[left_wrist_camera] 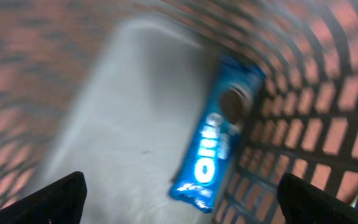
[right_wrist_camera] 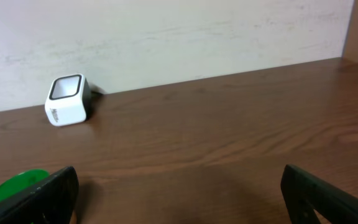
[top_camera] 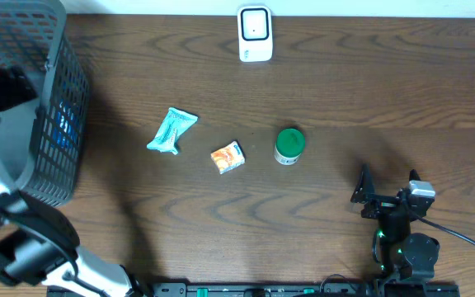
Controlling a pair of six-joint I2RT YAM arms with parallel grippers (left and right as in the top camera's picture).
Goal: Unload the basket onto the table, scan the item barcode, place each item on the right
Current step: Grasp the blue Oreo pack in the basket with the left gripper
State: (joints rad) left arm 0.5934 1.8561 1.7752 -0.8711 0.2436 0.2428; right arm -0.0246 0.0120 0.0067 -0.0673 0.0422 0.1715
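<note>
Both pairs of jaws stand spread wide and hold nothing. Our left gripper (left_wrist_camera: 179, 204) looks down into the mesh basket (left_wrist_camera: 328, 106). The Oreo pack (left_wrist_camera: 219, 134) lies flat on the basket floor, ahead of these jaws and a little toward the right finger, with its long side against the mesh wall.

We judge the pack light. Its film wrapper looks glossy and likely to slip, and the biscuits inside would crack under a hard squeeze. We would take it across its narrow width near the middle, closing gently, since the crimped ends would fold. No barcode shows on the face turned up, so the pack probably has to be turned before scanning.

Our right gripper (top_camera: 386, 196) hovers well above the table (top_camera: 345, 82). The barcode scanner (right_wrist_camera: 68, 100) stands far ahead of these jaws and off to their left. The green-lidded tub (top_camera: 289, 145) sits just beside their left finger. It looks rigid and round and could be gripped across its body. Further left lie the orange box (top_camera: 228, 157), small and stiff, and the teal sachet (top_camera: 172, 130), soft and crumpled.

We count one scanner, one basket and four items, one of each kind. Three items are on the table and one is in the basket.
</note>
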